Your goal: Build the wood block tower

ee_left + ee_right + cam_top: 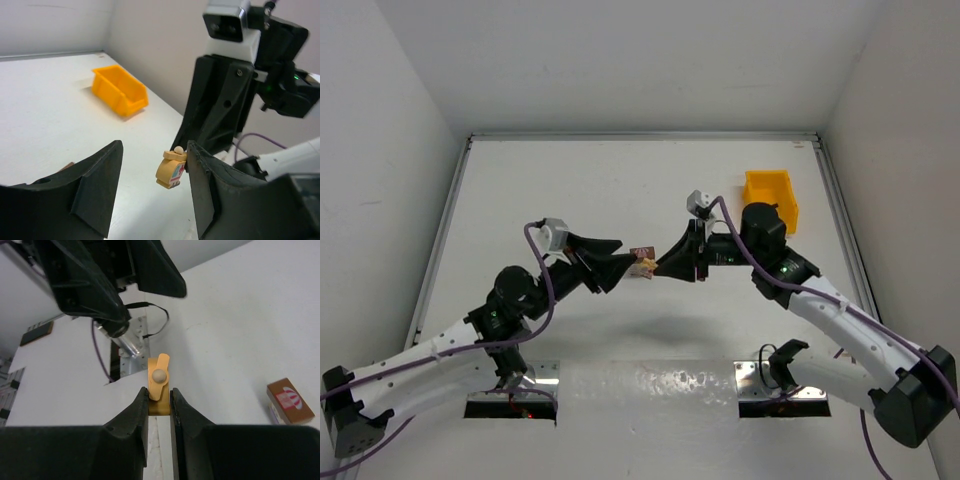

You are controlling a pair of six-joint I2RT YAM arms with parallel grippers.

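Top external view: we see both arms reaching inward over the white table (pixel 620 180), their tips nearly meeting at its middle. The left gripper (pixel 620 268) points right and the right gripper (pixel 665 266) points left. A tan block (pixel 645 266) sits between the two tips. A dark brown block (pixel 641 251) lies just beyond it, toward the far side. A yellow bin (pixel 770 197) stands well apart at the far right.

Left wrist view: we see the left gripper (pixel 155 147) spread wide with nothing in its grasp. The tan block (pixel 171 167), with a small round knob on top, hangs just beside one of this gripper's fingers (pixel 205 190); we cannot tell whether they touch. The right gripper's black body rises behind it. The yellow bin (pixel 120 90) is far back.

Right wrist view: we see the right gripper (pixel 159 396) closed tightly on the lower part of the tan block (pixel 159 375), knob facing the camera. The dark brown block (pixel 290 400), with a red and white mark, lies flat on the table to the right.

We judge this to be a hand-over or an alignment before stacking, early in the build, as no two blocks are joined. The next move calls for the left jaws to draw away from the tan block while the right keeps hold.
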